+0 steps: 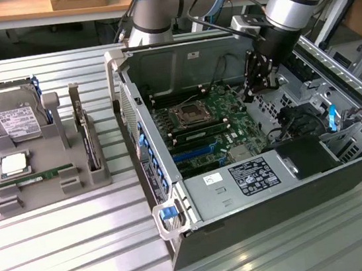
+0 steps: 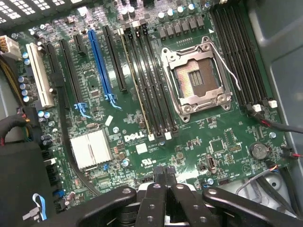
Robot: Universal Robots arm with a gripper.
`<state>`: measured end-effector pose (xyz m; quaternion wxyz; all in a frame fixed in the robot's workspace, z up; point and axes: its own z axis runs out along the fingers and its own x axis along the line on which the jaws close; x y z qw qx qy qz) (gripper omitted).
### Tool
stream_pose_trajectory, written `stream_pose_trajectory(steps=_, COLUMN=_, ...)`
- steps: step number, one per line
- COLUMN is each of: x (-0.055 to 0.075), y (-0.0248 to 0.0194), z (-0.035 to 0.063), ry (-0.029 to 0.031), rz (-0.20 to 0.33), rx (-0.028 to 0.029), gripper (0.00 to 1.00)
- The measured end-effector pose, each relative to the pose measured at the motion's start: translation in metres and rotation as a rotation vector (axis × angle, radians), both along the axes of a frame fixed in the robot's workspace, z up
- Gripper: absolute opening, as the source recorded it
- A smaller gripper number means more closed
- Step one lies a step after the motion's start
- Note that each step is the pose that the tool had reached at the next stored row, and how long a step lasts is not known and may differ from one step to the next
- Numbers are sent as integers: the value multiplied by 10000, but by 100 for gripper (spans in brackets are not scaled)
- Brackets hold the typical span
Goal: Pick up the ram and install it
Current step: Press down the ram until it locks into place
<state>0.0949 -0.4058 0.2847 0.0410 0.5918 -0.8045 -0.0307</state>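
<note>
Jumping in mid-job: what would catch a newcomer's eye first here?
The open computer case with its green motherboard, filling the exterior view's right. The gripper hangs shut above the board, holding nothing. On the grey tray at the left lies a ram.

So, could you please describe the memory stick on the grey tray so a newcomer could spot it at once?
Find the grey tray at the exterior view's left of the open computer case. Along its near side lies a thin green memory stick, flat, below the square processor. The hard drive and the dark card stand upright.
</note>
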Motion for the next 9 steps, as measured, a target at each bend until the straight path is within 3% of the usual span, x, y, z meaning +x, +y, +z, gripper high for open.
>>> stream_pose_trajectory(steps=2, x=0, y=0, z=0, ry=0, rz=-199, rx=-4, gripper=10)
stream_pose_trajectory(steps=6, x=0, y=0, z=0, ry=1, rz=-1142, rx=-19, gripper=10)
stream_pose_trajectory(steps=9, x=0, y=0, z=0, ry=1, rz=-1444, rx=-24, gripper=10)
